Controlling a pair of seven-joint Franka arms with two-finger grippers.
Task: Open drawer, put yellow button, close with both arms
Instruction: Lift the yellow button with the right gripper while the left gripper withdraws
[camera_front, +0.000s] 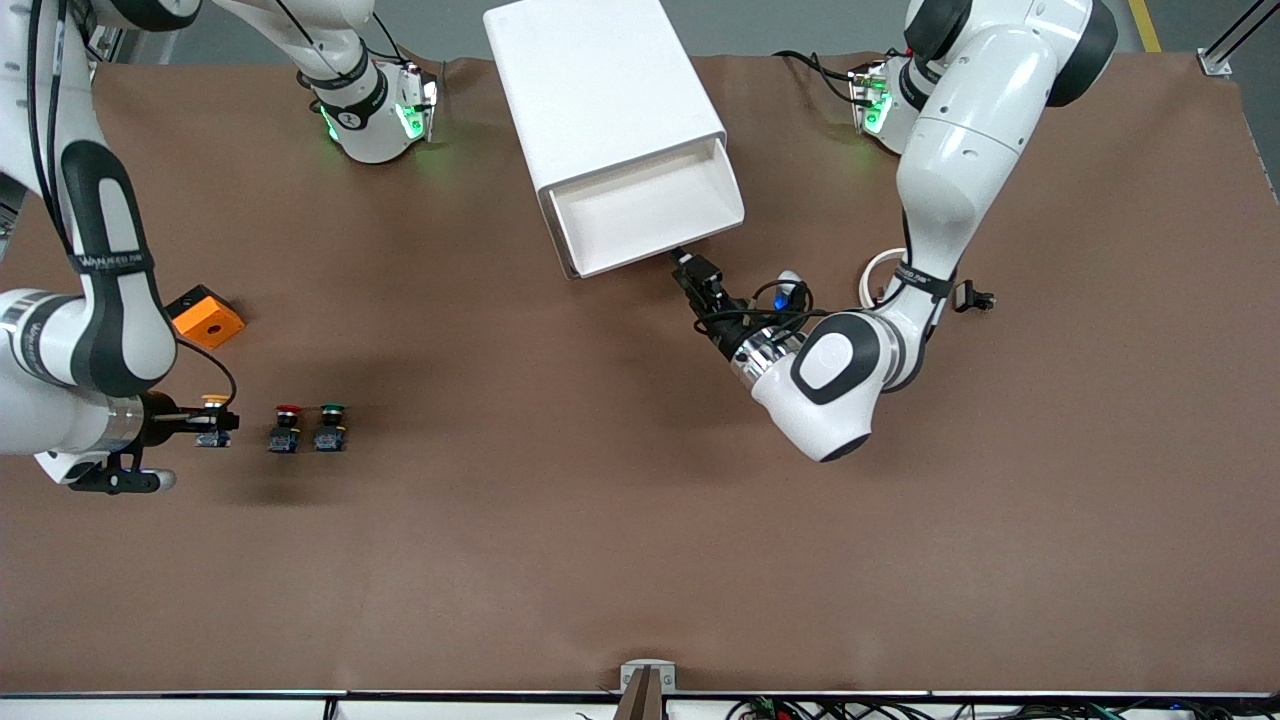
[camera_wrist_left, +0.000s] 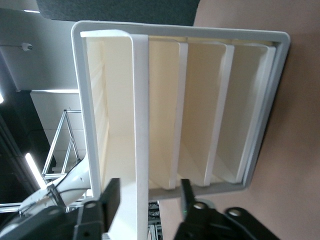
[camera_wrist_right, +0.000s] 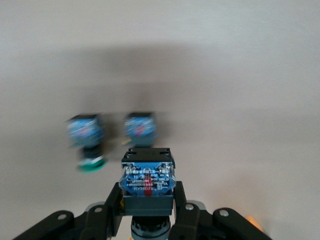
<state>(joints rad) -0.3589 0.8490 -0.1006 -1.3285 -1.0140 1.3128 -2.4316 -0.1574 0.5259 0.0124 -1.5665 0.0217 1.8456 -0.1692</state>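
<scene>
The white cabinet (camera_front: 590, 80) stands between the arm bases, with its top drawer (camera_front: 640, 212) pulled out. My left gripper (camera_front: 690, 268) is at the drawer's front edge, near its middle. It is open, and its fingers (camera_wrist_left: 112, 189) stand on either side of the drawer front (camera_wrist_left: 141, 110) without touching it. My right gripper (camera_front: 215, 425) is at the right arm's end of the table, shut on the yellow button (camera_front: 213, 404). In the right wrist view the fingers (camera_wrist_right: 179, 200) clamp the button's bluish base block (camera_wrist_right: 148, 177).
A red-capped button (camera_front: 287, 428) and a green-capped button (camera_front: 331, 427) stand on the brown mat beside the held one. An orange block (camera_front: 205, 318) lies farther from the front camera than they do. Three shut drawers (camera_wrist_left: 220, 110) show below the open one.
</scene>
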